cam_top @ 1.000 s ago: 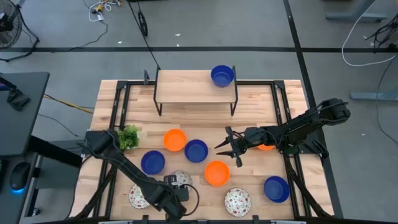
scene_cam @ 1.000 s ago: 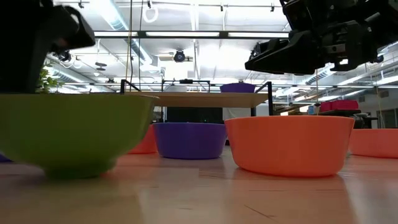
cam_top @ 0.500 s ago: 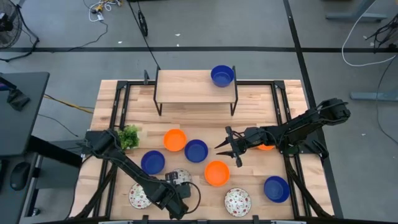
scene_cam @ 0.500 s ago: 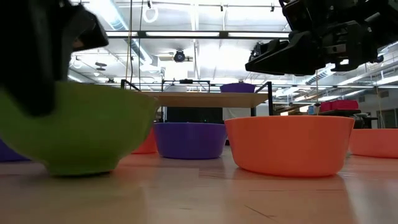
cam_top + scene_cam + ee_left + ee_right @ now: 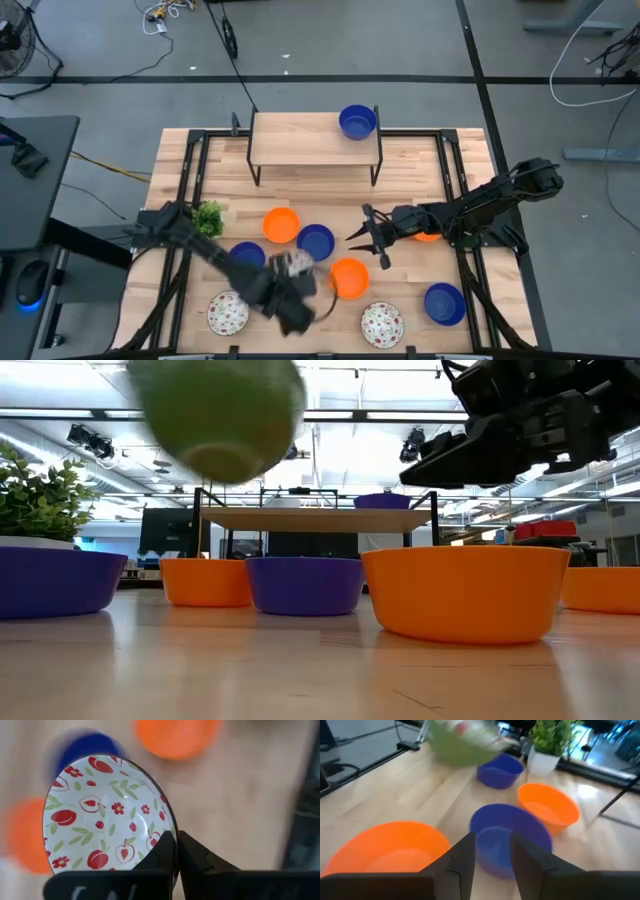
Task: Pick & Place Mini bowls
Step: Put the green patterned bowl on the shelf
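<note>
Bowls mostly sit on the desk (image 5: 400,165); one blue bowl (image 5: 357,121) is shelved. Left fingers (image 5: 170,855) pinch a patterned bowl (image 5: 107,815) aloft; right gripper (image 5: 362,240) hovers spread.

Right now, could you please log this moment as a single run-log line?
left gripper: shut on speckled bowl, lifted off table | right gripper: open, hovering beside blue bowl | phase: carry

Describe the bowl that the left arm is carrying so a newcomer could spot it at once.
Start at the wooden table and find the left gripper near its front edge. It is shut on the rim of the patterned bowl, lifted clear of the tabletop. Alone among its neighbours it is off the table, white inside with red fruit and green leaves, green outside.
</note>
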Robot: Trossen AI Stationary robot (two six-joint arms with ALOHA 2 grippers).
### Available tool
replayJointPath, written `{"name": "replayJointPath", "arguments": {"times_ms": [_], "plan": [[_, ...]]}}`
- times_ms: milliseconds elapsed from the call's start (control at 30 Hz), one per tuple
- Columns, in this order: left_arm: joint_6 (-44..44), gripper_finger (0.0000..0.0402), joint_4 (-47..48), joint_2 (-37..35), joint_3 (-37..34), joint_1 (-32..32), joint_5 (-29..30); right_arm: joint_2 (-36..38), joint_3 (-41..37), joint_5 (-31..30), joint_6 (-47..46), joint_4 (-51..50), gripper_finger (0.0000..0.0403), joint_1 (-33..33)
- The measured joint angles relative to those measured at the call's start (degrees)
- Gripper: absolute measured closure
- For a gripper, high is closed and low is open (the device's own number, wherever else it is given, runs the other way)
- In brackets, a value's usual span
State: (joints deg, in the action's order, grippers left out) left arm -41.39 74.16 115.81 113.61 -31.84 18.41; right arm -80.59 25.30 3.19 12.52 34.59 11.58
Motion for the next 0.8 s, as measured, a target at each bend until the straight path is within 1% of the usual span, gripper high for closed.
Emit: {"name": "replayJointPath", "arguments": {"times_ms": [133, 200, 300, 400, 533, 633, 800], "plan": [[10.06, 0.0391, 8.9, -0.02, 7.32, 7.48, 2.77, 0.0, 0.0, 0.41, 1.51, -2.22, 0.028, 1.01], [16.25, 0.0391, 11.32, -0.06, 9.72, 12.21, 3.71, 0.01, 0.0, 0.48, 1.98, -2.26, 0.028, 1.04], [25.2, 0.0391, 11.63, -0.04, 12.15, 20.08, 6.2, 0.01, 0.0, 0.44, 2.07, -2.3, 0.028, 1.0], [33.44, 0.0391, 11.47, -0.07, 13.63, 27.98, 7.08, 0.0, 0.0, 0.45, 2.09, -2.76, 0.028, 1.0], [41.16, 0.0391, 9.13, -0.04, 13.88, 37.61, 6.71, -0.01, 0.0, 0.47, 2.11, -3.71, 0.028, 1.0], [45.68, 0.039, 5.19, -0.04, 13.92, 43.83, 4.61, 0.0, 0.0, 0.45, 2.15, -4.52, 0.028, 1.0], [50.84, 0.039, -3.36, -0.06, 13.54, 50.43, 0.47, 0.01, 0.0, 0.34, 3.67, -4.68, 0.028, 1.0]]}}
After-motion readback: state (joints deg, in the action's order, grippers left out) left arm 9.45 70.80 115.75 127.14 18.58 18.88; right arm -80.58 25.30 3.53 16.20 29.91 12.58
